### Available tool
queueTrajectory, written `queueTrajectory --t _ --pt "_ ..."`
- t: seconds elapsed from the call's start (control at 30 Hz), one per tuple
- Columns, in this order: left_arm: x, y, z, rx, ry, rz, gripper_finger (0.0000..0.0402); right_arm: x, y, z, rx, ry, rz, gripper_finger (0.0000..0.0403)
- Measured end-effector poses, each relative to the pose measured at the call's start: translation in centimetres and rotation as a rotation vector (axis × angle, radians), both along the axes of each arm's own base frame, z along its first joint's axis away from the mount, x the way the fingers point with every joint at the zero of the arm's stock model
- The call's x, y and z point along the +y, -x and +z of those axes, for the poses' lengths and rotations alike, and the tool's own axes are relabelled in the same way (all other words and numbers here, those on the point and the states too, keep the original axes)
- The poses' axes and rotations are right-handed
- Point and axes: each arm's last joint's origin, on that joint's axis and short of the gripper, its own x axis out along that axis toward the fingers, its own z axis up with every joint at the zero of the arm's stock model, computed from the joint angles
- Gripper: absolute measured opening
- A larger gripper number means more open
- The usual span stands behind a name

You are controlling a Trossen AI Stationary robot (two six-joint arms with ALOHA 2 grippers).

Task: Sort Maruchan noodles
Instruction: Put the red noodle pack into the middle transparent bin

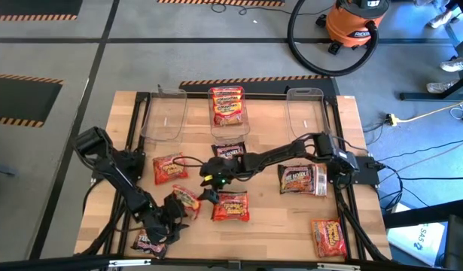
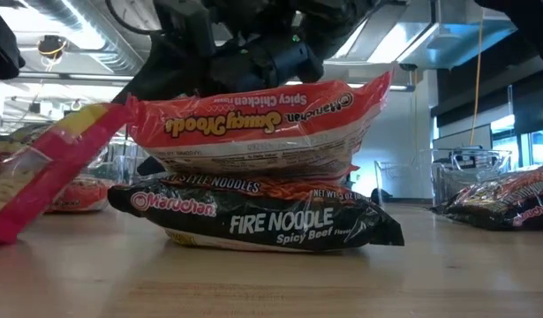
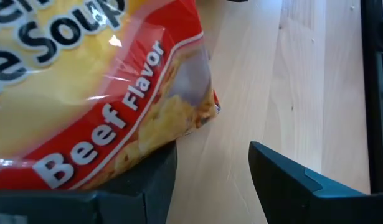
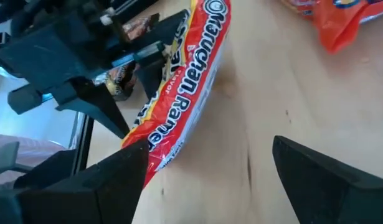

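Observation:
A red-and-yellow Beef Flavor noodle packet [image 1: 185, 199] [image 3: 98, 93] [image 4: 185, 87] stands tilted near the table's near-left part, its lower edge on the wood; the low view shows it slanting [image 2: 41, 172]. My left gripper [image 1: 177, 211] [image 3: 213, 152] is open beside it. My right gripper [image 1: 208, 188] [image 4: 210, 155] is open, reaching in from the right just above the packet's end. Other packets lie flat: red [image 1: 169, 167], dark [image 1: 229, 150], dark [image 1: 303, 179], red [image 1: 327, 235], dark-pink [image 1: 148, 241]. An orange Saucy Noods packet [image 2: 253, 124] lies on a dark Fire Noodle one [image 2: 262, 216]. My left gripper is open, and the Beef Flavor packet's lower part [image 3: 141, 146] lies over one finger [image 3: 151, 183]; the gap between the fingers shows bare wood. The packet leans tilted on that finger. My right gripper has one fingertip [image 4: 126, 168] at the packet's corner [image 4: 155, 149]; whether they touch I cannot tell.
Three clear tubs stand along the far edge: left [image 1: 165, 113], middle [image 1: 226, 113] holding red packets, right [image 1: 305, 109]. A black frame rail [image 1: 141, 135] borders the table. Bare wood [image 1: 284, 218] lies right of the stacked packets.

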Motion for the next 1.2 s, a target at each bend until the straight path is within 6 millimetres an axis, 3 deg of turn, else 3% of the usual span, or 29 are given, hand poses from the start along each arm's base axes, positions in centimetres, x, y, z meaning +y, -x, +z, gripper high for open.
queueTrajectory --t 0.5,1.03,1.2 --pt "0.3 -0.1 -0.1 -0.028 -0.051 0.017 0.0195 0.5 -0.6 0.0 -0.035 -0.156 0.022 0.0321" --pt "0.8 -0.5 -0.1 -0.045 -0.107 0.021 0.0195 0.4 -0.7 -0.1 -0.039 -0.111 -0.109 0.0321" --pt "0.9 -0.6 -0.1 -0.058 -0.128 0.017 0.0195 0.3 -0.7 -1.4 0.008 -0.107 -0.138 0.0313"
